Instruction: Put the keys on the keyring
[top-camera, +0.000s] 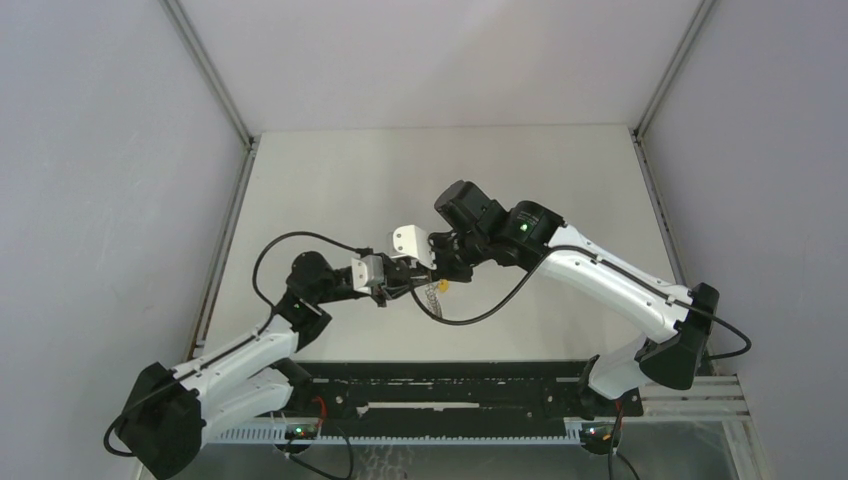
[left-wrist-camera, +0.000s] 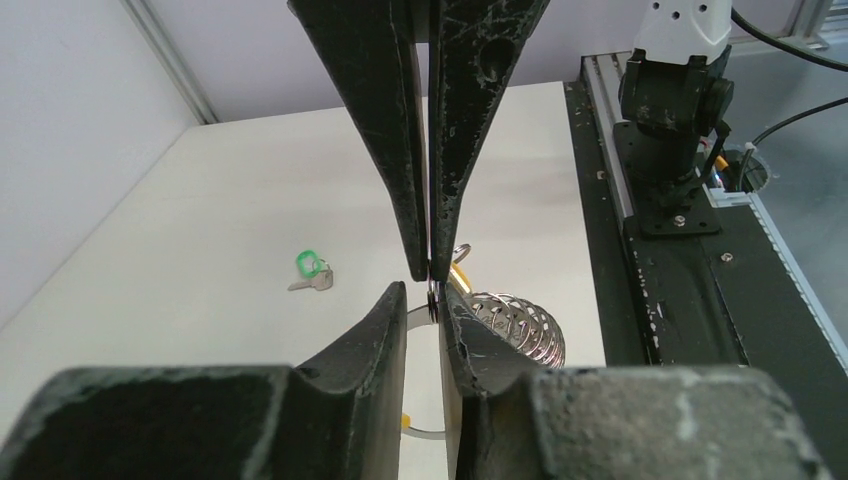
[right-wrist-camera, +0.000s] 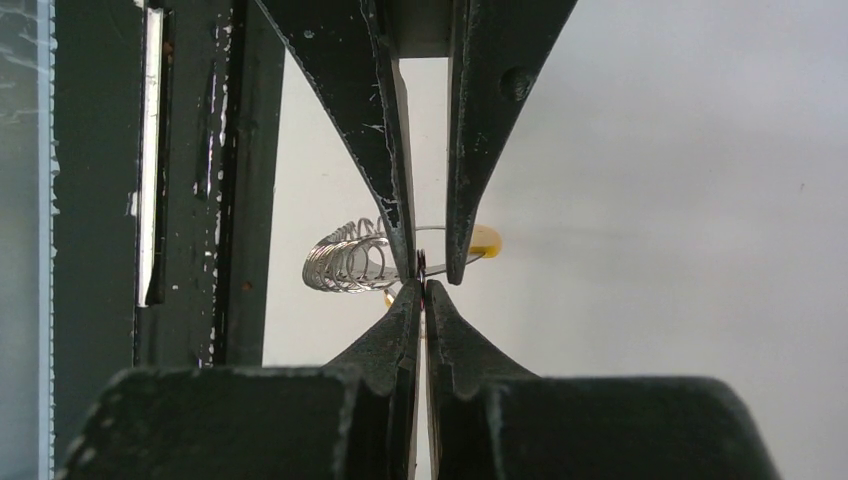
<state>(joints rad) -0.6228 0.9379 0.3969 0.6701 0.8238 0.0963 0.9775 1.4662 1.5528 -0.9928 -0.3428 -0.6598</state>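
1. Where the two arms meet, over the middle of the table (top-camera: 330, 190) and a little toward its near side, the keyring (left-wrist-camera: 432, 298) is held up off the surface between their tips, and from both wrist views it shows edge-on as a thin wire
2. From where I stand, the right gripper (right-wrist-camera: 421, 285) has its fingers pressed together with no gap, pinching the rim of the keyring at the very tips
3. The left gripper (left-wrist-camera: 424, 292) faces it from the opposite side, almost tip to tip. Its fingers stand narrowly apart with the wire of the ring passing between them, and a slit of light shows beside the wire, so it straddles the ring rather than clamping it
4. A wire coil (left-wrist-camera: 518, 325), like a loose metal spring, sits just beside the ring on its near side, toward the black rail (left-wrist-camera: 690, 330) where the arms are bolted. I cannot tell whether it is joined to the ring
5. A yellow-orange piece (left-wrist-camera: 459, 276) shows close against the ring, next to the coil. I cannot tell whether it is a key's head or the coloured stretch of the rim
6. The green-headed key (left-wrist-camera: 312, 273) lies flat on the table by itself, well apart from the ring on its far side and not threaded on it
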